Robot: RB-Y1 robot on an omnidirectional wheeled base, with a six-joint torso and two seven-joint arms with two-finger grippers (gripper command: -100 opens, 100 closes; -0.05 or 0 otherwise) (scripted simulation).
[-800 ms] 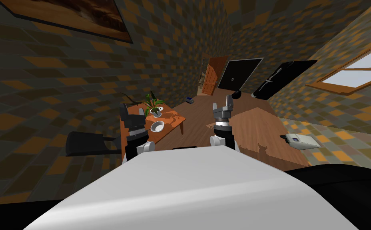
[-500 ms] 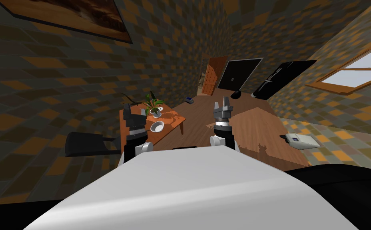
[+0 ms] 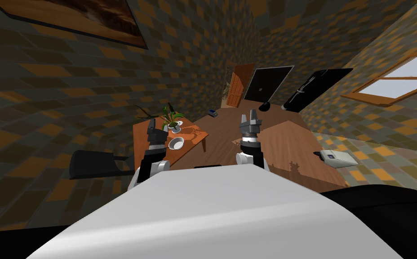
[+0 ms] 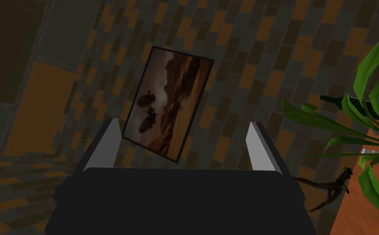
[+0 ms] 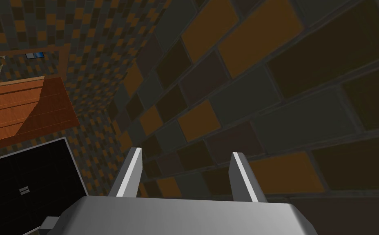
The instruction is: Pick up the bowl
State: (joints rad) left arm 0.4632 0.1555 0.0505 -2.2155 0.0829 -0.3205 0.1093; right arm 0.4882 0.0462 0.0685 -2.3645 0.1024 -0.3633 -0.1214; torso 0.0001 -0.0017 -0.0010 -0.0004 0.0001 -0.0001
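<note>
While my left gripper [image 4: 184,123] hangs near the white bowl [image 3: 176,143] on the wooden table [image 3: 195,135], its fingers stand spread and empty; my right gripper [image 5: 186,152] is likewise spread, holding nothing.

1. The walls [image 3: 59,90] around me are chequered in dark grey, brown and orange tiles.
2. I see a wooden floor [image 3: 223,135] running to an orange wooden door [image 3: 237,87], with a black panel [image 3: 268,83] just beside it.
3. A wood-framed window [image 3: 392,83] glows bright on my right.
4. An orange-brown table [image 3: 196,134] stands to my left, with a black chair [image 3: 93,162] near it and a framed picture [image 3: 77,18] high above.
</note>
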